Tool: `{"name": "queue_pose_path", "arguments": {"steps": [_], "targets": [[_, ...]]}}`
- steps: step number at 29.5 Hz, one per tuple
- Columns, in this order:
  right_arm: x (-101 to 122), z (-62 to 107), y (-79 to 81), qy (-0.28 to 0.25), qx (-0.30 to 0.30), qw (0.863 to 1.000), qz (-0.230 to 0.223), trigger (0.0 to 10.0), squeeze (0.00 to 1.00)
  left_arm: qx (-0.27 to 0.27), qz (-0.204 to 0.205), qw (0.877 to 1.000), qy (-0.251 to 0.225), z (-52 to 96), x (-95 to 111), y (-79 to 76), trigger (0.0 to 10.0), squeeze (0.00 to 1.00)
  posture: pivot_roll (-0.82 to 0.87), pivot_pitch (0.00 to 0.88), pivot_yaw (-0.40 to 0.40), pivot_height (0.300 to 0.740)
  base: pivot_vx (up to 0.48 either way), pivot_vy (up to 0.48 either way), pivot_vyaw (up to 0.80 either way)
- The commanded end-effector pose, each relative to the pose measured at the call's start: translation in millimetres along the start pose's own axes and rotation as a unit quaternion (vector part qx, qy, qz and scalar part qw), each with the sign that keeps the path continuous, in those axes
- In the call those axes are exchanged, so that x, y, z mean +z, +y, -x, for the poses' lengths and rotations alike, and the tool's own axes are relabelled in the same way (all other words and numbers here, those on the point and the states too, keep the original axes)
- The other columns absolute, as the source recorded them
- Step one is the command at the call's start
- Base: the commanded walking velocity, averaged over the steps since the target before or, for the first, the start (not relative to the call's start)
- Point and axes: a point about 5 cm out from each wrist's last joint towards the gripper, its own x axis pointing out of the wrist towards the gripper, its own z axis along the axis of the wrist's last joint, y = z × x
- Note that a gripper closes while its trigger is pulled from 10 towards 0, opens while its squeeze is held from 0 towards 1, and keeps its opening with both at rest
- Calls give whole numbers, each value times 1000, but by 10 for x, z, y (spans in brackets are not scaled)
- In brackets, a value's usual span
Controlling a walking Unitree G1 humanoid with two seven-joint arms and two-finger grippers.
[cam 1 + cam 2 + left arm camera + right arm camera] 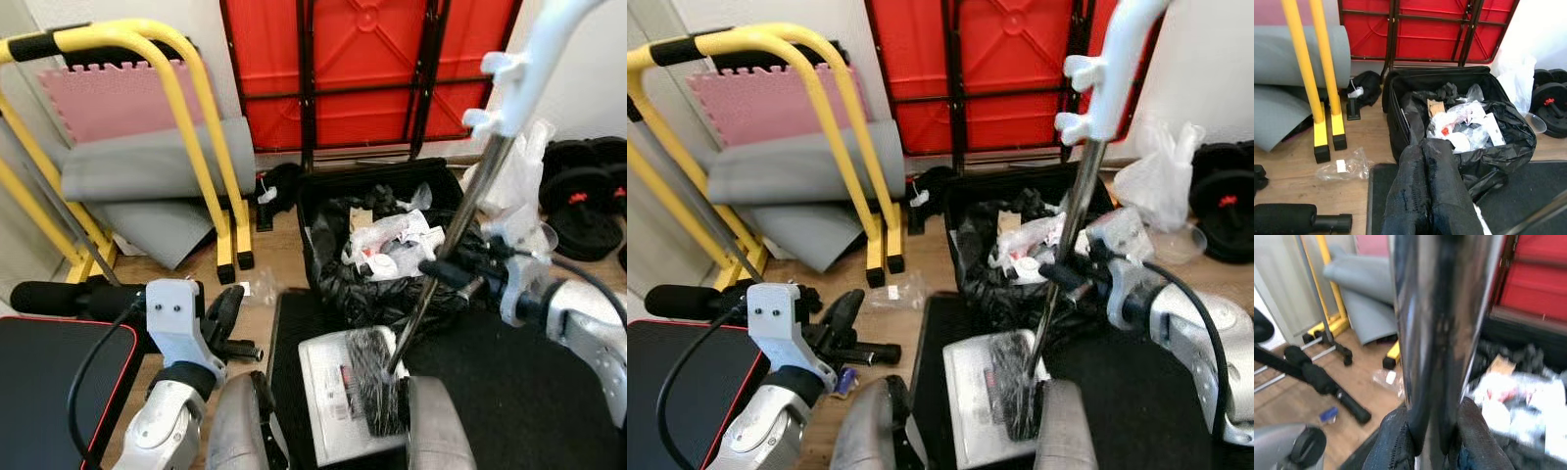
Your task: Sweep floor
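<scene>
A red folding table [367, 69] stands on edge against the wall behind an open black bin [382, 245], the landmark of this cluttered room; the bin is lined with a black bag and heaped with white wrappers and paper. To the bin's left a yellow frame [186, 127] straddles rolled grey mats [147, 171], and to its right dumbbells [588, 191] sit beside a clear plastic bag [1161, 176]. In front of the bin lies a dark floor mat [529, 392] carrying a flat white object with printing on it, with a black brush head [372, 382] resting on it. The broom [460, 211], the task's thing, rises from that brush head on a chrome pole that slants up across the bin's right side to a white handle. The right gripper [1435, 440] is clamped around the pole just in front of the bin, its two pads pressed on either side of the metal. The left gripper [1425, 191] points at the bin from the near left with its fingers pressed together, holding nothing. A crumpled clear wrapper [1344, 166] lies on the wooden floor to the bin's left, near the yellow frame's feet, unswept. The risk, judging from this: the polished pole may slip or twist in a one-gripper hold, and a wide stroke could knock the bin and spill its load.
</scene>
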Motion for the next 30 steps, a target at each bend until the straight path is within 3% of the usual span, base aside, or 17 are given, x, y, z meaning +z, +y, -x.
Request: {"name": "queue_pose_path", "arguments": {"steps": [1, 4, 5, 9, 16, 27, 28, 30], "targets": [[-20, 2, 5, 6, -8, 1000, -2, 10000, 0, -25, -3, 1000, 7, 12, -9, -5, 10000, 0, -168, 70, 23, 510, 0, 0, 0], [-76, -16, -15, 19, -26, 999, -7, 10000, 0, -26, -3, 1000, 7, 13, -8, -4, 10000, 0, -166, 73, 24, 510, 0, 0, 0], [-140, -46, -75, 31, -63, 998, -11, 10000, 0, -26, -2, 1000, 7, 14, -6, -5, 10000, 0, -165, 75, 24, 510, 0, 0, 0], [-164, -65, -189, 14, -124, 992, 31, 10000, 0, -27, -2, 1000, 7, 24, -1, -5, 10000, 0, -160, 78, 26, 510, 0, 0, 0], [-73, 5, -347, -24, -182, 982, 47, 10000, 0, -27, -2, 1000, 8, 41, 6, -5, 10000, 0, -157, 85, 28, 510, 0, 0, 0], [-51, 60, -468, -23, -232, 971, 58, 10000, 0, -27, 0, 1000, 7, 45, 12, -6, 10000, 0, -159, 88, 27, 510, 0, 0, 0], [-138, 28, -453, -12, -224, 974, 40, 10000, 1000, -27, 1, 1000, 6, 40, 14, -13, 10000, 0, -159, 86, 22, 510, 0, 0, 0], [-208, 13, -438, 0, -219, 975, 34, 10000, 1000, -27, 1, 1000, 6, 39, 15, -16, 10000, 0, -159, 86, 22, 510, 0, 0, 0]]}}
